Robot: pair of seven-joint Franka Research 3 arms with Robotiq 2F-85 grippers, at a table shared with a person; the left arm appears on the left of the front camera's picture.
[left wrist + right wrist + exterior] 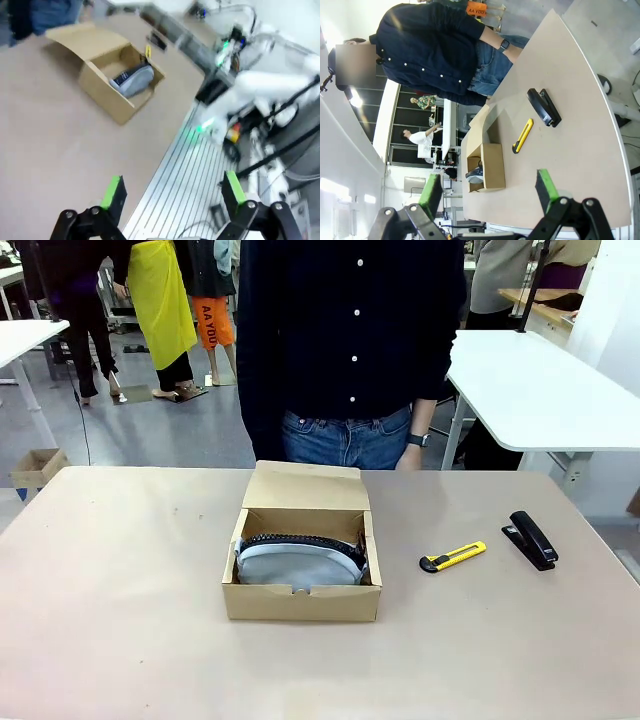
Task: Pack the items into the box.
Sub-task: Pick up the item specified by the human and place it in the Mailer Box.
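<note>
The brown cardboard box (300, 602) stands open in the middle of the table, flap lid raised at its far side. Inside it lies the light-grey fabric pouch (300, 562) with its black zipper along the top. The yellow-and-black utility knife (453, 557) rests on the table to the right of the box. In the left wrist view, my left gripper (175, 197) is open and empty, well away from the box (107, 97) and pouch (135, 80). My right gripper (487, 192) is open and empty too, with the box (492, 167) and knife (523, 135) farther off.
A black stapler (531, 538) lies right of the knife. A person in a dark shirt and jeans (345, 350) stands at the far side of the table, hands at their sides. A small brown carton (35, 468) sits on the floor at far left.
</note>
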